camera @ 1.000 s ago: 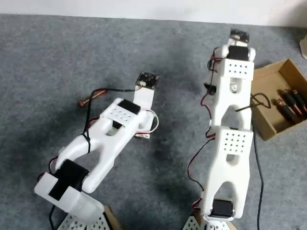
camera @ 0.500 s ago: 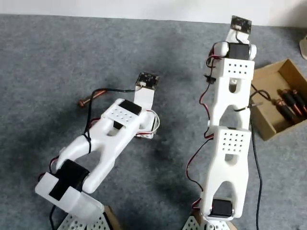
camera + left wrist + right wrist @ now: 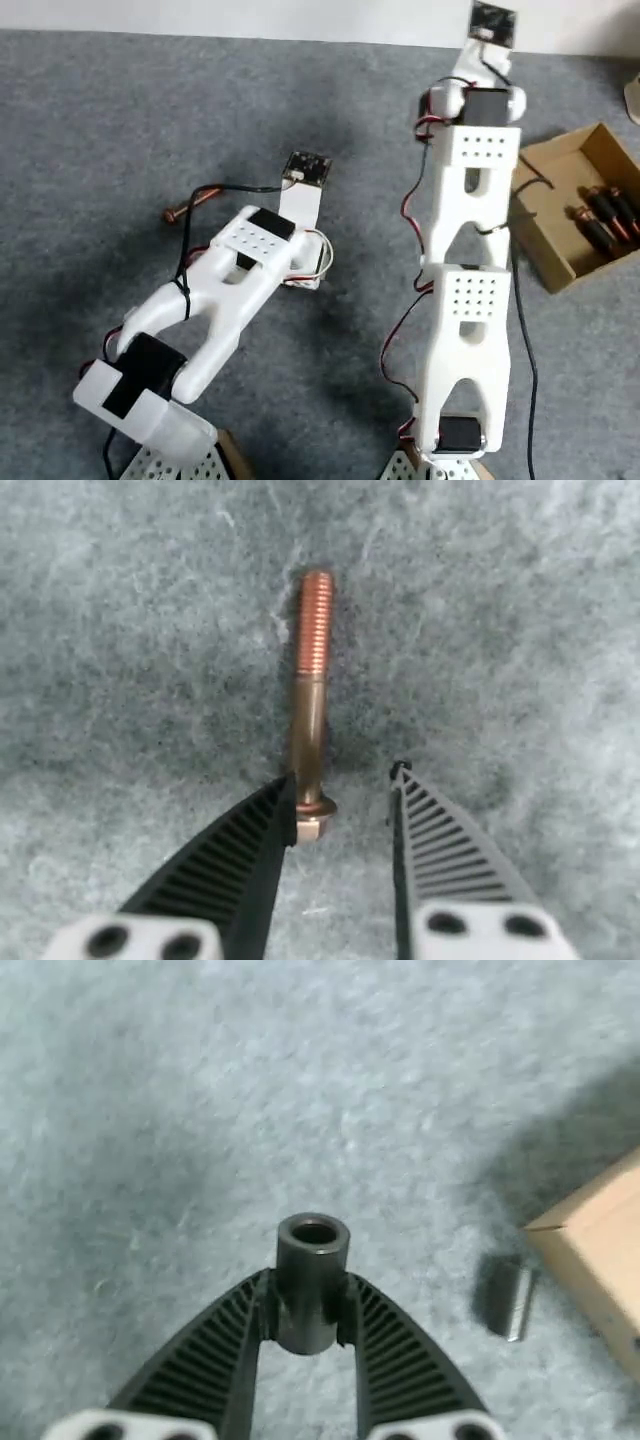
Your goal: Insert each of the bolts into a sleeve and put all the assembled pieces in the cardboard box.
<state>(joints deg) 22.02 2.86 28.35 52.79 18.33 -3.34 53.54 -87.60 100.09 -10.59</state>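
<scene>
Where the grey carpet (image 3: 100, 120) covers the table, the left arm (image 3: 230, 280) is bent low near the middle. Its left gripper (image 3: 345, 780) stands open over a copper bolt (image 3: 310, 700). The bolt lies flat on the carpet with its head toward the gripper and its thread pointing away. One fingertip (image 3: 285, 790) touches the head end, while the other stands apart from it with bare carpet between.

From above, a copper bolt end (image 3: 174, 213) shows on the carpet just beside that arm, toward the table's left edge. I cannot tell whether it is the same bolt.

The right arm (image 3: 470, 250) stretches straight out toward the far edge of the table. The right gripper (image 3: 307, 1300) is closed on a dark sleeve (image 3: 312, 1260), held by its lower half with the open bore facing up at the wrist camera. A second sleeve (image 3: 512, 1302) lies on the carpet just beside a corner of the cardboard box (image 3: 600, 1250).

The box sits open at the right edge of the table, close by the right arm. Several assembled pieces (image 3: 605, 215), dark sleeves with copper ends, lie side by side inside it.
</scene>
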